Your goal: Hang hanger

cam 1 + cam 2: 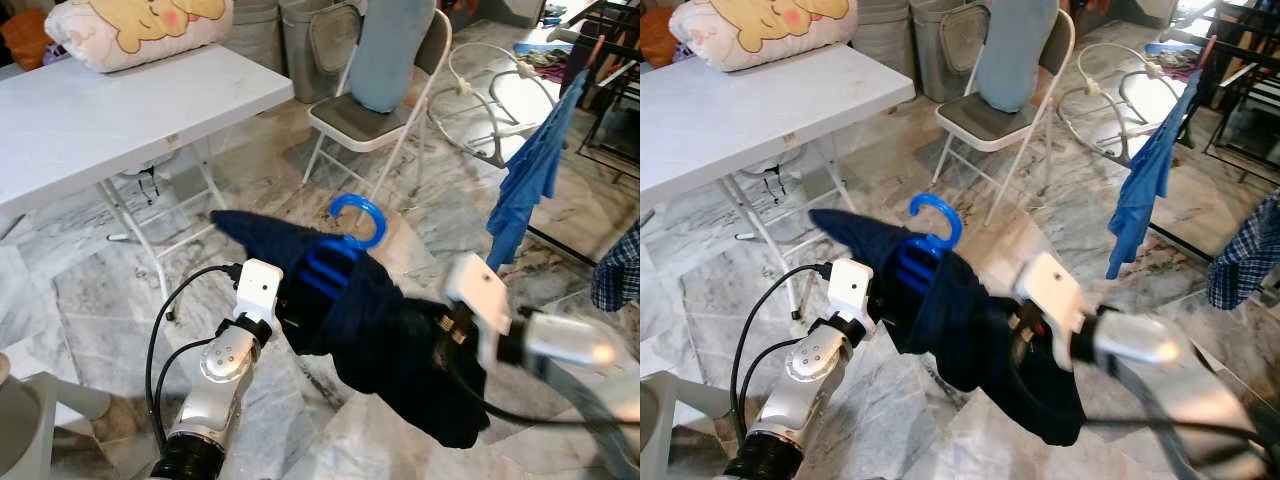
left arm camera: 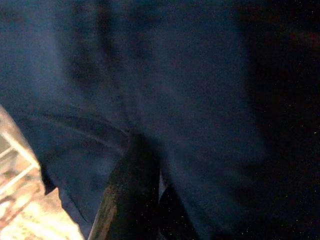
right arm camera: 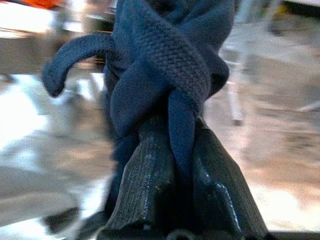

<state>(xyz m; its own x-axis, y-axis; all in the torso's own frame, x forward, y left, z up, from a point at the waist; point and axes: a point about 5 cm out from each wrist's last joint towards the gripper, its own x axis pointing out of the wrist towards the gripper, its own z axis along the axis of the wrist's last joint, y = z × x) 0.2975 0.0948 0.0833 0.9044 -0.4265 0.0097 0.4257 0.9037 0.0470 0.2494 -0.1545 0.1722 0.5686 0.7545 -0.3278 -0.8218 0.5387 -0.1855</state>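
Note:
A dark navy knit garment (image 1: 385, 325) hangs over a blue plastic hanger, whose hook (image 1: 358, 214) sticks up above the cloth. Both are held in the air over the marble floor, between my two arms. My left gripper (image 2: 155, 200) is at the garment's left side, just past its white wrist (image 1: 257, 290), with a finger on top of the fabric. On the garment's right side, my right gripper (image 3: 179, 131) is shut on a bunched fold of the navy cloth.
A white folding table (image 1: 120, 110) with a pillow (image 1: 135, 28) stands at the left. A folding chair (image 1: 372, 122) is straight ahead. At the right, a black drying rack (image 1: 610, 60) holds a blue shirt (image 1: 528, 185) and a checked cloth (image 1: 618, 265).

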